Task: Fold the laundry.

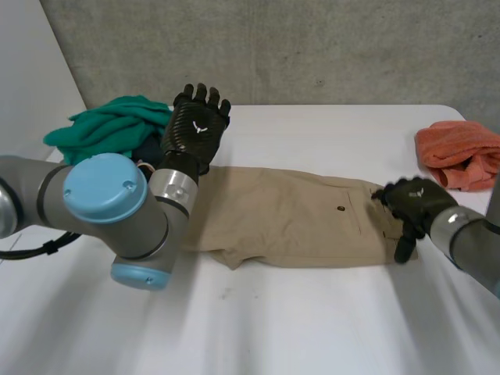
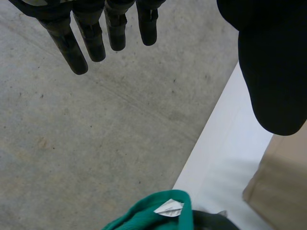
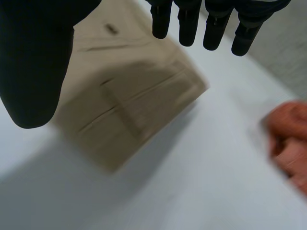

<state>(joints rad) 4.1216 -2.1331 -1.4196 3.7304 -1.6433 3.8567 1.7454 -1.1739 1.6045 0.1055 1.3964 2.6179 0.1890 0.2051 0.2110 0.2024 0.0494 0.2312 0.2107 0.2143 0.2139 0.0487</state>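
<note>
Here, a white table is seen beneath both arms, with a grey wall behind it. Tan trousers are laid flat across its middle, the waist end toward the robot's right and the leg end partly hidden behind the left arm, whose blue-capped elbow is raised in front of it. A green cloth is heaped at the far left corner of the table, with a dark cloth tucked beneath it, near the leg end of the trousers. An orange cloth is bunched at the far right edge, apart from the trousers. The left hand is held up off the table, just beside the green cloth, with its fingers straight and spread and nothing held in them. The right hand is placed over the waist end of the trousers; its fingers are straight and the thumb is kept apart, so nothing is pinched, and whether the cloth is touched cannot be told. A dark button is seen on the pocket beside that hand. A small white label is shown on the green cloth.
</note>
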